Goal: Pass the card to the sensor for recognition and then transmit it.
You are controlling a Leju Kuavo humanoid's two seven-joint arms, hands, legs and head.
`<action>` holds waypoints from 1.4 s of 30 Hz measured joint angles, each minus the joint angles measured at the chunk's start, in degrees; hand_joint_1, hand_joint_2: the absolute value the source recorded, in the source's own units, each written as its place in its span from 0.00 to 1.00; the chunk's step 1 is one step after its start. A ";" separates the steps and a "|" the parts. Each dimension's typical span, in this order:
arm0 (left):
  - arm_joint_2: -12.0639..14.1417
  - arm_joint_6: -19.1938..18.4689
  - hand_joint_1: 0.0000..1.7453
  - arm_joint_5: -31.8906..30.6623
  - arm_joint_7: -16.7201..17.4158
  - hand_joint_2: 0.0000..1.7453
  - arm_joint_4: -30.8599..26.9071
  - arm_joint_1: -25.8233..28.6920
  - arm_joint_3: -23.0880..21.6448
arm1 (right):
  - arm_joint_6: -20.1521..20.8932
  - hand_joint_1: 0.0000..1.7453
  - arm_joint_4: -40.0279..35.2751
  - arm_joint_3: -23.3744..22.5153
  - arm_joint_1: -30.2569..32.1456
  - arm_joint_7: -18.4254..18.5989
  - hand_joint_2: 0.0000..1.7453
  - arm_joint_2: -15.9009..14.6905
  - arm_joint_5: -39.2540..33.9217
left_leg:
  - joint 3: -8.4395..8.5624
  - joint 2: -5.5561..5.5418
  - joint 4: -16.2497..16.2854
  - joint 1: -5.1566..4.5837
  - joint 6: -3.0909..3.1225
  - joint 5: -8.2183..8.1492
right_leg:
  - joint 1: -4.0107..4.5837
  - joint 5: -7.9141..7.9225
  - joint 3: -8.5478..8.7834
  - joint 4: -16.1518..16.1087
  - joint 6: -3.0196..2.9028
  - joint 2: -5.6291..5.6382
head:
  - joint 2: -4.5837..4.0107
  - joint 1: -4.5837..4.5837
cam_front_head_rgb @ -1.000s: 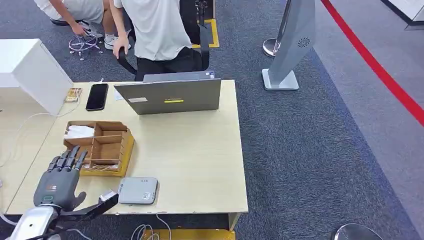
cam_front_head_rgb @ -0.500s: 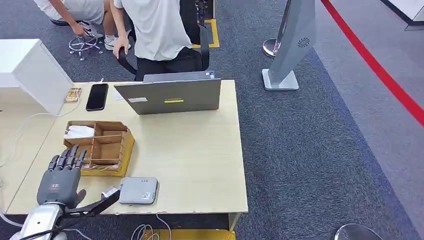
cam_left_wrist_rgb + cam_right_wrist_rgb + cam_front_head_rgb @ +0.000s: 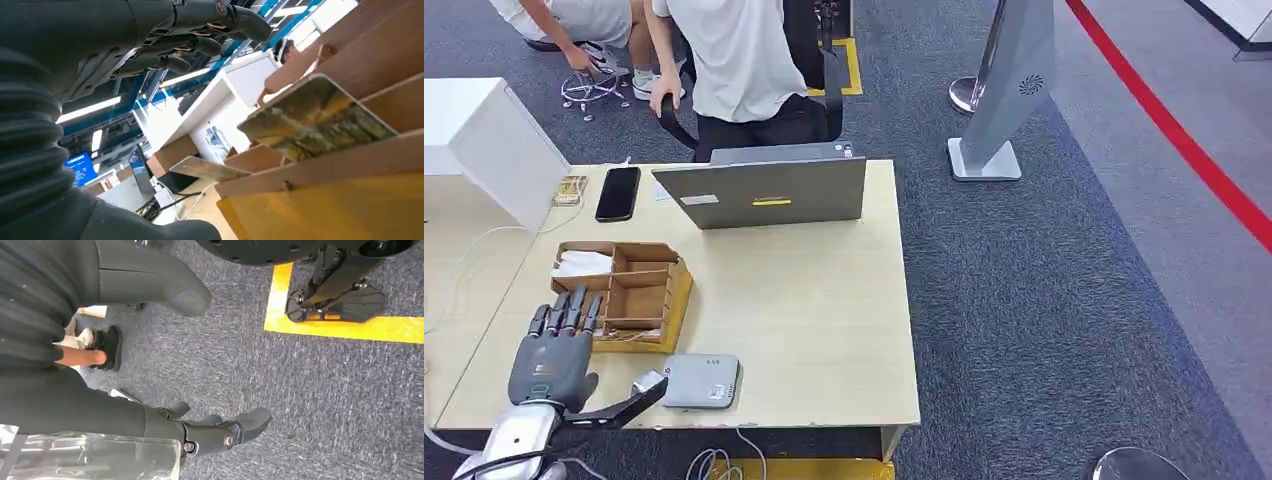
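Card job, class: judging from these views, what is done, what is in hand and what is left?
Done: nothing visible; the cards stand in the wooden organiser. In hand: the left hand hovers open at the organiser's near edge, holding nothing. The right hand hangs over the carpet. Left: grasp a card, present it to the grey sensor, then pass it on.

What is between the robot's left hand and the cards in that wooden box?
Nothing visible blocks it. The left hand hovers with fingers spread at the near end of the wooden box, whose top is open. In the left wrist view a card stands up out of a compartment, with the box's wooden wall beside it.
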 joint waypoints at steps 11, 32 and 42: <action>-0.28 1.70 0.00 0.00 -0.39 1.00 3.13 -0.97 -0.39 | 0.24 0.00 -0.52 0.17 0.52 0.00 1.00 0.00 0.00 | 0.00 0.00 0.00 0.01 0.00 0.00 | 0.02 0.00 0.00 0.00 0.00 0.00 | 0.00 -0.02; -1.00 4.02 0.00 0.00 -0.26 1.00 4.59 -1.23 -0.39 | 0.48 0.00 -1.11 0.99 1.43 1.01 1.00 0.00 0.33 | 0.00 0.00 0.00 0.04 0.00 0.00 | 0.05 0.00 0.01 0.00 0.00 0.00 | 0.00 0.00; -1.97 4.59 0.00 0.00 -1.18 1.00 4.59 -1.19 -0.39 | 0.59 0.00 -1.46 1.18 1.91 1.01 1.00 0.00 0.39 | 0.00 0.00 0.00 0.04 0.00 0.00 | 0.05 0.00 0.01 0.00 0.00 0.00 | 0.00 -0.02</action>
